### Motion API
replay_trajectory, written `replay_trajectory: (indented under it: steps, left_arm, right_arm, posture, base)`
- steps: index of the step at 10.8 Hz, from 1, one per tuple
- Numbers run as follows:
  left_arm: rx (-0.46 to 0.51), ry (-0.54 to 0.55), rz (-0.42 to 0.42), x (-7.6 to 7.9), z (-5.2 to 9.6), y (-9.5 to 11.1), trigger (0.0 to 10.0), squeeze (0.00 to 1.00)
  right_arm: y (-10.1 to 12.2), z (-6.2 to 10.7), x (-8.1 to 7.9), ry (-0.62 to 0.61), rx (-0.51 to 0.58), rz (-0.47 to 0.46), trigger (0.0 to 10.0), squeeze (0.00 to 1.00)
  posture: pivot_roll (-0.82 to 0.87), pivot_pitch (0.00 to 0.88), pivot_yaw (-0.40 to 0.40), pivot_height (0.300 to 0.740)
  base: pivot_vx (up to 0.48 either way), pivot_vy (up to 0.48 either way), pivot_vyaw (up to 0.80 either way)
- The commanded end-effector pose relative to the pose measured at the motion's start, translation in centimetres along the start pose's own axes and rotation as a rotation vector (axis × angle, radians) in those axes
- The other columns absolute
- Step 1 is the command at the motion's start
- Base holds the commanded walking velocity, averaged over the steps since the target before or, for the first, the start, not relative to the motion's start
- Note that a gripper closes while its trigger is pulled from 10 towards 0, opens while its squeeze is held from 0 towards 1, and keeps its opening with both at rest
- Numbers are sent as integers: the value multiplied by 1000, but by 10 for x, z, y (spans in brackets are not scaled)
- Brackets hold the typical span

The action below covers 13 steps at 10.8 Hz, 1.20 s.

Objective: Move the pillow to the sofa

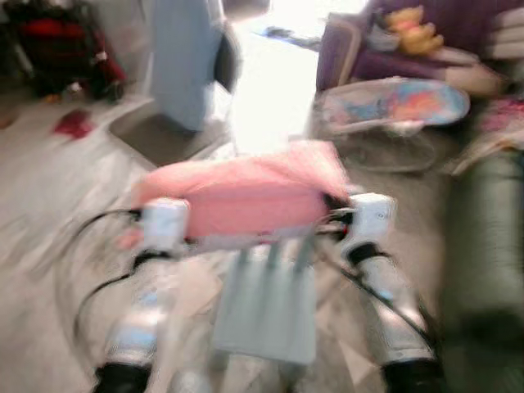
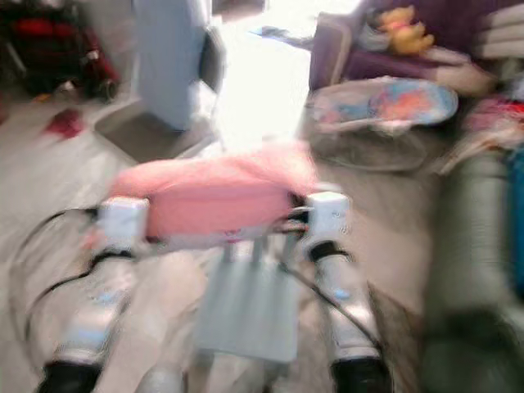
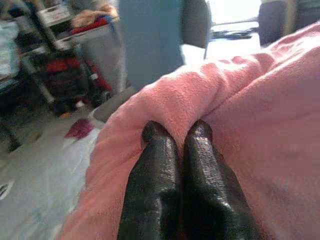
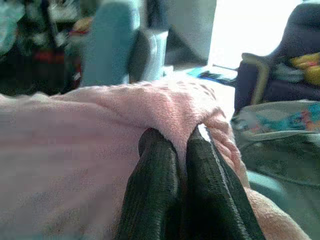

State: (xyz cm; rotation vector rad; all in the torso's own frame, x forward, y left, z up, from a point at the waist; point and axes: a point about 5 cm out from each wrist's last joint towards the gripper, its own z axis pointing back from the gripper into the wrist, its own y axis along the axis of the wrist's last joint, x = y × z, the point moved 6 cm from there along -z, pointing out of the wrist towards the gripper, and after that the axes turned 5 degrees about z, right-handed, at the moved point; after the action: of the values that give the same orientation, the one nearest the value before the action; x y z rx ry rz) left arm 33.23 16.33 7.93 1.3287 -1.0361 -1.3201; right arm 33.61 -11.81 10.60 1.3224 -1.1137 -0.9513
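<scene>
Carrying step: the pink pillow hangs between the arms above the floor, the left gripper and right gripper each with jaws pinched together on a fold at its end. The purple sofa lies far right; next comes a walk, judged to need the bright open floor between the blue-grey chair and baby bouncer, with the green bulk near right

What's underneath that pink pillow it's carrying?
Under the pink pillow is pale floor and a blurred grey stool. The left hand and right hand pinch its two ends. The pillow hides the floor directly beneath.
</scene>
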Motion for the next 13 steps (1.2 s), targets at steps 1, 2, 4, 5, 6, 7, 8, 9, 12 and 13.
replay_trajectory:
  steps: [1, 2, 4, 5, 6, 7, 8, 9, 12, 13]
  left_arm:
    - [26, -71, 32, 21, -1, 11, 10000, 0]
    - [12, -118, 82, 27, 0, 11, 10000, 0]
    - [33, -176, 98, 33, 0, 16, 10000, 0]
    - [53, -212, 101, 38, -3, 23, 10000, 0]
    - [61, -219, 104, 35, -5, 27, 10000, 0]
    - [52, -220, 102, 32, -4, 24, 10000, 0]
    - [54, -233, 78, 33, 0, 21, 10000, 0]
    - [47, -240, 93, 35, 3, 20, 10000, 0]
    - [30, -263, 146, 42, 8, 19, 10000, 0]
    - [28, -270, 148, 43, 8, 19, 10000, 0]
  right_arm:
    - [-8, 8, 20, -63, -33, 4, 10000, 0]
    - [-13, 9, 21, -75, -52, -27, 10000, 0]
    - [-30, 11, 32, -155, -136, -62, 10000, 0]
    - [-35, 12, 32, -147, -162, -68, 10000, 0]
    - [-38, 15, 31, -139, -176, -74, 10000, 0]
    - [-43, 17, 32, -144, -196, -59, 10000, 0]
    - [-47, 18, 31, -149, -215, -65, 10000, 0]
    - [-48, 19, 29, -147, -219, -83, 10000, 0]
    - [-55, 23, 23, -133, -248, -98, 10000, 0]
    - [-55, 23, 23, -133, -247, -106, 10000, 0]
  posture:
    - [-14, 0, -56, 740]
    - [-12, 0, -56, 740]
    - [-7, 1, -65, 740]
    - [-9, 10, -76, 740]
    - [-11, 26, -66, 740]
    - [-12, 32, -60, 740]
    - [-12, 35, -56, 740]
    - [-12, 41, -50, 740]
    - [-12, 51, -48, 740]
    - [-11, 53, -47, 740]
  base:
    - [0, 0, 0]
    - [0, 0, 0]
    - [0, 0, 0]
    - [0, 262, 0]
    - [0, 341, 0]
    - [0, 364, 0]
    - [0, 0, 0]
    - [0, 0, 0]
    - [0, 0, 0]
    - [-289, 319, 0]
